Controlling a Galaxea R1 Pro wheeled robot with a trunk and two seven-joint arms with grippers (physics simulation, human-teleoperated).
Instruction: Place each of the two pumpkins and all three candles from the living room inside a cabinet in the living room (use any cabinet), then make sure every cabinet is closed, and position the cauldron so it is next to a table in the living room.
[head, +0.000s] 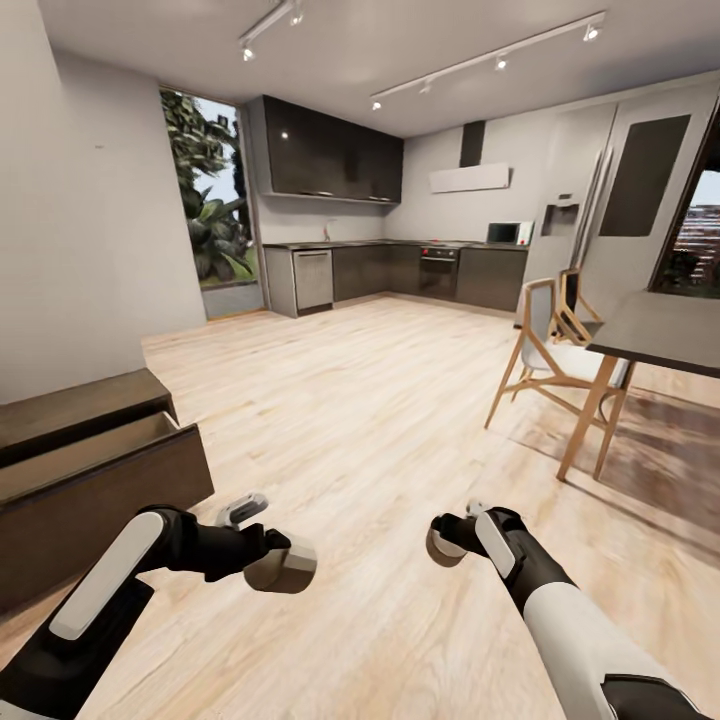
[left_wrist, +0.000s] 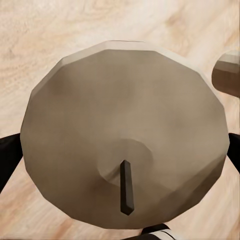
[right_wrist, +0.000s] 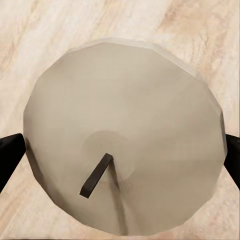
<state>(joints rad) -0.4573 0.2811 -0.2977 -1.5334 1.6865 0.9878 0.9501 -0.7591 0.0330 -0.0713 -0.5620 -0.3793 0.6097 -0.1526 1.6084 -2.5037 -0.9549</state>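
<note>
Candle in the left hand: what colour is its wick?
Dark brown, nearly black, on a pale beige candle. The left wrist view shows it best.

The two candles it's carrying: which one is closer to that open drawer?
The candle in the left claw, the robot's own left. It hangs nearer the open drawer of the dark-brown cabinet; the candle in the right claw is farther out over the wood floor.

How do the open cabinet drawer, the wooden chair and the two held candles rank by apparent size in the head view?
1. Cabinet drawer, though nearness inflates it.
2. Wooden chair.
3. Left candle.
4. Right candle.
</note>
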